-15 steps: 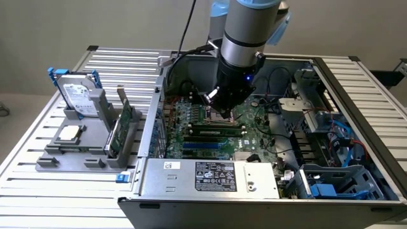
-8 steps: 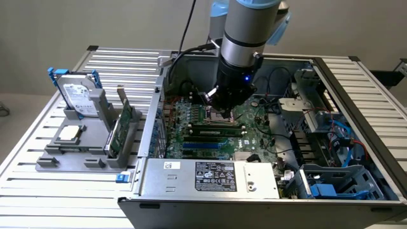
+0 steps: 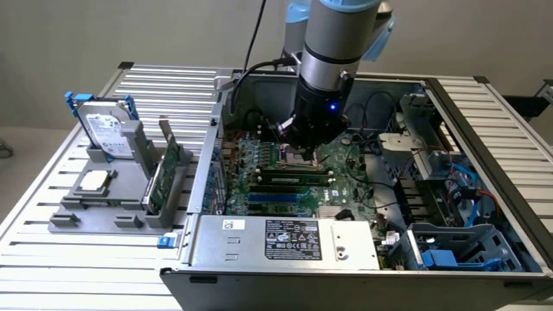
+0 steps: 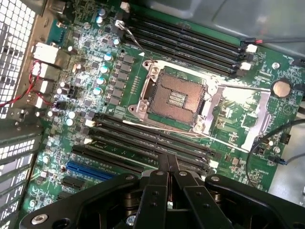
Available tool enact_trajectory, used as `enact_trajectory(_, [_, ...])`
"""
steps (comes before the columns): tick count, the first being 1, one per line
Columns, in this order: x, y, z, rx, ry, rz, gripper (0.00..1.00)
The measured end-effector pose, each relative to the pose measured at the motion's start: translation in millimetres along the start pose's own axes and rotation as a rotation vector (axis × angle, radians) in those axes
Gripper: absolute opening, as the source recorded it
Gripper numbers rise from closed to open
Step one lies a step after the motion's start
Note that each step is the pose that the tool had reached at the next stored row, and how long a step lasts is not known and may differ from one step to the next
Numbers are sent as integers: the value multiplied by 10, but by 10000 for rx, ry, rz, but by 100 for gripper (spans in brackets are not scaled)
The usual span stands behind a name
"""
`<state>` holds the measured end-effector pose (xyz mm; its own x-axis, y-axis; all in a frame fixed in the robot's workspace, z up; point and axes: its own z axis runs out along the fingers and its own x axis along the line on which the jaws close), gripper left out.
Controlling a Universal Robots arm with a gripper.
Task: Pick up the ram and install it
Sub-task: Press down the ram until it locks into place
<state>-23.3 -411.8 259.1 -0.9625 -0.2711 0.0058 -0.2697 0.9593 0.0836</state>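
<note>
In the exterior view, the ram (image 3: 294,171), a long narrow green stick, lies along the black memory slots (image 3: 289,180) on the motherboard inside the open computer case. My gripper (image 3: 304,146) hangs just above and behind it, over the bare processor socket (image 3: 292,155). In the wrist view, my gripper (image 4: 172,163) has its two fingers pressed together with nothing between them, right above the bank of black memory slots (image 4: 143,140) beside the open socket (image 4: 176,98). From this edge-on angle I cannot pick the ram out among the slots.
To the exterior view's left, a grey holder (image 3: 95,220) carries a hard drive (image 3: 108,133), a square silver processor chip (image 3: 95,181) and a tall green expansion card (image 3: 168,173). The case's walls (image 3: 207,162), power supply (image 3: 289,236), cables and drive cage (image 3: 449,249) ring the board.
</note>
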Motion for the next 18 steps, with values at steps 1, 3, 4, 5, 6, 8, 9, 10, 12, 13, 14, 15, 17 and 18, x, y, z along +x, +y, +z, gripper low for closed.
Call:
enact_trajectory(1, [0,0,0,-2,-12,138,11])
enact_trajectory(3, [0,0,1,-5,-28,382,11])
enact_trajectory(4, [0,0,0,-7,-27,475,11])
enact_trajectory(5, [1,0,0,-11,-20,554,11])
enact_trajectory(6, [1,0,-2,-18,-4,611,11])
enact_trajectory(8, [0,0,-4,-28,28,703,11])
enact_trajectory(9, [1,0,-6,-32,40,746,11])
enact_trajectory(10, [1,0,-7,-34,51,789,11])
enact_trajectory(12, [1,0,-10,-38,65,888,11])
enact_trajectory(13, [1,0,-13,-41,67,953,11])
enact_trajectory(14, [1,0,-16,-43,66,1023,11])
enact_trajectory(15, [0,0,-18,-45,59,1115,11])
enact_trajectory(17, [0,0,-22,-50,38,1354,11])
enact_trajectory(18, [0,1,-24,-51,28,1473,11])
